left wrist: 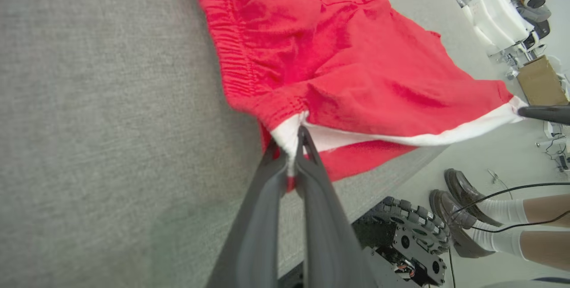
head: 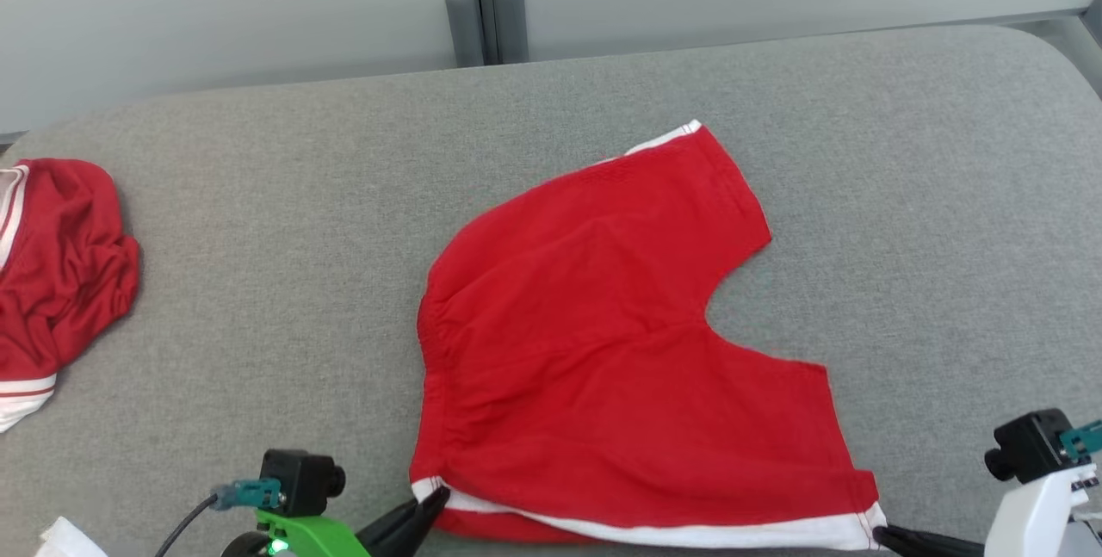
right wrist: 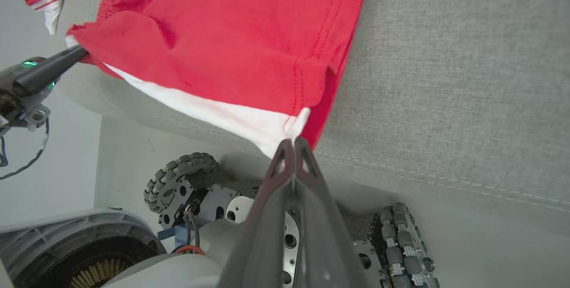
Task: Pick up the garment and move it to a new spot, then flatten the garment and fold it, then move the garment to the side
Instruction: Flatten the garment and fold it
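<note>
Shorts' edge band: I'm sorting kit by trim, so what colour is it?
White band on red shorts; head view shows it best.

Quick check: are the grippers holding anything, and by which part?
Both hold the red shorts by the white-striped near edge: left gripper at the waistband corner, right gripper at the leg-hem corner.

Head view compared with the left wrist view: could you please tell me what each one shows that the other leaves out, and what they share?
Head view: a second red garment, crumpled at the cushion's left end, and two grey posts behind. Left wrist view: a person's shoes on the floor, a cardboard box and the robot's wheel. Shared: the red shorts on the grey cushion, the left gripper shut on one white-trimmed corner, and the right gripper at the other.
</note>
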{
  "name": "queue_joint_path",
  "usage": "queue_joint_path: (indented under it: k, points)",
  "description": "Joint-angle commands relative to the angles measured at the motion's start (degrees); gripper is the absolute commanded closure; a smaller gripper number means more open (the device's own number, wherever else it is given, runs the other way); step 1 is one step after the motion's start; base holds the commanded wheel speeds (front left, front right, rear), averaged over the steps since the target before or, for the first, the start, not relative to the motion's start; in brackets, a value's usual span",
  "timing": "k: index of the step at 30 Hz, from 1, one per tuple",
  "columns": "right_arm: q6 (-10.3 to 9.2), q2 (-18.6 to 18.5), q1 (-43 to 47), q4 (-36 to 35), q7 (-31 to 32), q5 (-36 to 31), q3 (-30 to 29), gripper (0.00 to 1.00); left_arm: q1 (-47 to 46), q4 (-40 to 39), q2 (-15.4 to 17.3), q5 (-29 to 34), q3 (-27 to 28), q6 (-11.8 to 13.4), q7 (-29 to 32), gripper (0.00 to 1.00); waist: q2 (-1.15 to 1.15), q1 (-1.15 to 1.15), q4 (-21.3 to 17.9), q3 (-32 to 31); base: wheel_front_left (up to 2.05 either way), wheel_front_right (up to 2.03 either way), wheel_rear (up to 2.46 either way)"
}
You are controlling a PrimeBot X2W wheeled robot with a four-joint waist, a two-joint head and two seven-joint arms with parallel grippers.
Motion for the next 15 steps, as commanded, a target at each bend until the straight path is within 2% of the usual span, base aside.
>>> queue_joint_path:
  k: [1,6,8,11,15]
  points:
    - [0.0,0.72,2.03,-1.32,1.39,0.05,-1.71,1.0,1.79,-1.49,1.25,-0.71,-0.15,0.72,0.62,1.0,0.0,0.0,0.74,-0.79,0.0,0.0,0.0]
    - [0.0,4.09,8.15,-6.86,6.03,-0.9,-7.63,1.0,4.95,-6.97,4.18,-3.45,-0.35,2.7,3.62,1.0,0.0,0.0,1.43,-0.55,0.0,0.0,0.0]
    - [0.0,5.16,8.62,-9.03,6.92,-3.22,-11.14,1.0,5.5,-9.62,5.07,-3.05,0.52,3.99,2.84,1.0,0.0,0.0,1.72,0.0,0.0,0.0,0.0]
    - [0.0,5.77,4.28,-11.25,5.95,-5.32,-12.26,1.0,5.33,-11.82,5.09,-3.5,1.31,3.91,2.14,1.0,0.0,0.0,1.99,0.9,0.0,0.0,0.0]
    - [0.0,5.13,-4.9,-9.8,3.84,-6.07,-10.13,1.0,0.87,-12.72,2.33,-2.66,1.83,3.04,1.97,1.0,0.0,0.0,2.84,2.44,0.0,0.0,0.0]
